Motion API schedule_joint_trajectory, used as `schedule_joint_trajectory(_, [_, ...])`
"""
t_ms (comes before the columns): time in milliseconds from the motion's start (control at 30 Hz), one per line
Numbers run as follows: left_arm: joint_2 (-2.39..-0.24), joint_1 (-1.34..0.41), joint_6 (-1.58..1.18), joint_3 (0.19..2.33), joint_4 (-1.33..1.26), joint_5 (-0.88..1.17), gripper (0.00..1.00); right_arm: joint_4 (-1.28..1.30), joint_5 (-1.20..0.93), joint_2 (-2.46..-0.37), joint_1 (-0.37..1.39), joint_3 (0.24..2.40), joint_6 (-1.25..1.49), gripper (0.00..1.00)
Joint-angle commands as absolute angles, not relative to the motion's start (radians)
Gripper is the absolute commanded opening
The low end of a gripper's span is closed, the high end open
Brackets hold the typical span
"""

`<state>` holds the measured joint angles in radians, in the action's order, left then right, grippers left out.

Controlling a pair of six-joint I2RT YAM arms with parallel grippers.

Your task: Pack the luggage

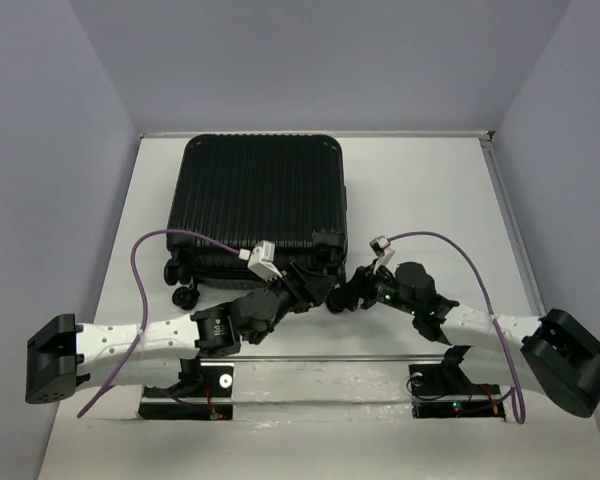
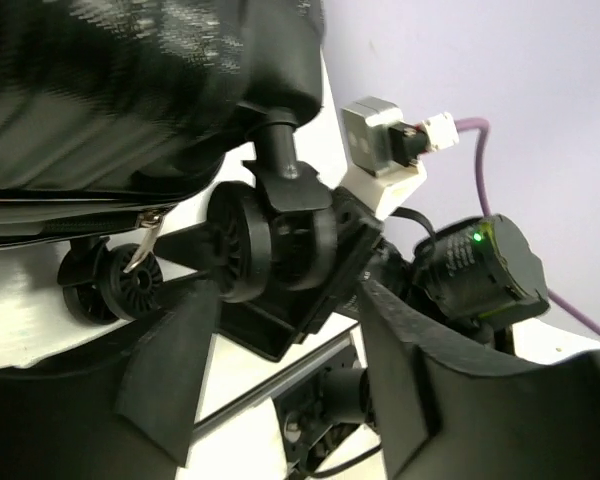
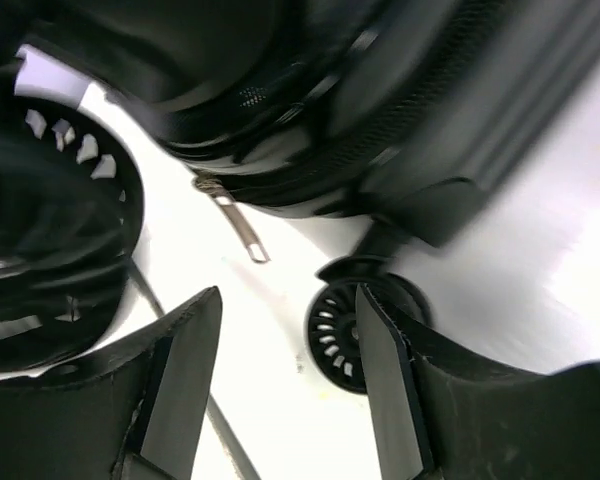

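Top view: a large black ribbed hard-shell suitcase (image 1: 260, 200) lies closed and flat on a white table (image 1: 430, 200), towards the far left, with its small black caster wheels (image 1: 185, 296) along its near edge. Both black-and-white arms reach inwards to the suitcase's near right corner. The left tool (image 1: 312, 285) and the right tool (image 1: 348, 297) sit close together there. A purple cable (image 1: 140, 260) loops up from each arm. From this height it is hard to tell how either tool's fingers are set.

Left wrist view: the left tool (image 2: 290, 300) has its two black fingers (image 2: 170, 370) spread apart, and nothing is pinched between them. Just beyond the gap is a black caster wheel (image 2: 242, 240) on its stem under the suitcase shell (image 2: 110, 90). A silver zip pull (image 2: 145, 240) hangs to the left, near a second wheel. The right arm's wrist, with a green light, fills the right side.

Right wrist view: the right tool (image 3: 285, 300) is also spread, with white table (image 3: 270, 400) and part of a caster wheel showing in the gap. The suitcase edge (image 3: 380, 100) crosses the top, blurred. A silver zip pull (image 3: 235, 215) hangs from it, and a small spoked wheel (image 3: 335, 330) sits just beside the right-hand finger.
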<state>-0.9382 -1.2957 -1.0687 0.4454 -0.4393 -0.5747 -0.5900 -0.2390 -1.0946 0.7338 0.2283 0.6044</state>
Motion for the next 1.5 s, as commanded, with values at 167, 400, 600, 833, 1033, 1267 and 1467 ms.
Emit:
schedule_joint_trajectory(167, [-0.976,-1.289,-0.933,0.627,-0.219,-0.500,0.78,-0.945,-0.298,-1.278,0.756,0.301,0.620,0.67])
schedule_joint_trajectory(400, [-1.032,-1.247,-0.905,0.666,-0.229,-0.433,0.79,-1.127,-0.259,-1.356,0.756,0.285,0.637,0.67])
schedule_joint_trajectory(600, [-1.074,-1.218,-0.897,0.683,-0.235,-0.403,0.79,-1.264,-0.236,-1.359,0.756,0.253,0.673,0.50])
schedule_joint_trajectory(833, [-1.129,-1.212,-0.888,0.716,-0.242,-0.374,0.79,-1.224,-0.170,-1.269,0.756,0.218,0.667,0.24])
schedule_joint_trajectory(1033, [-1.163,-1.210,-0.893,0.733,-0.270,-0.393,0.79,-1.141,-0.172,-1.229,0.756,0.218,0.649,0.11])
schedule_joint_trajectory(1267, [-1.161,-1.206,-0.919,0.712,-0.317,-0.426,0.77,-1.048,-0.170,-1.233,0.756,0.230,0.649,0.19])
schedule_joint_trajectory(1467, [-1.140,-1.204,-0.928,0.689,-0.334,-0.448,0.54,-1.028,-0.156,-1.244,0.756,0.209,0.646,0.51])
